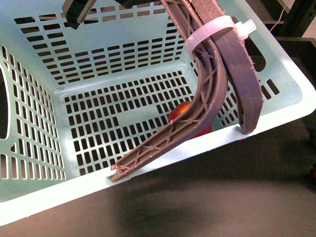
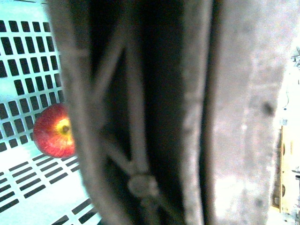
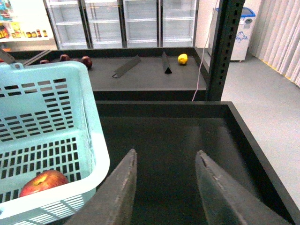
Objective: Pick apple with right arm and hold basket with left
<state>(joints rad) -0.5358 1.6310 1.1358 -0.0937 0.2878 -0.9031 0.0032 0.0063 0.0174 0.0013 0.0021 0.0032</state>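
One glossy red apple (image 3: 44, 183), yellow around the stem dimple, lying on the slotted floor of the pale mint-green basket (image 3: 101, 159), close to the wall nearest the right arm and partly hidden in the front view behind the left gripper's brown ribbed finger (image 1: 207, 84). Left gripper's soft fingers reaching down astride the basket's wall, a white zip tie (image 1: 212, 29) around one, the ribbed one's tip inside the basket. Right gripper (image 3: 166, 157) outside the basket, just beside its rim, over the floor of a dark bin (image 3: 243, 136), its two dark fingers (image 3: 122, 187) spread wide with nothing between them, well apart from the apple. Left gripper's hold impossible to tell: left wrist view filled by a blurred close-up of a finger's ribbing, apple showing past its edge. Beyond the bin, on a dark shelf (image 3: 150, 77), one yellow fruit (image 3: 182, 58) and a few small dark red fruits (image 3: 86, 61); behind them, a row of glass-door coolers (image 3: 122, 18).
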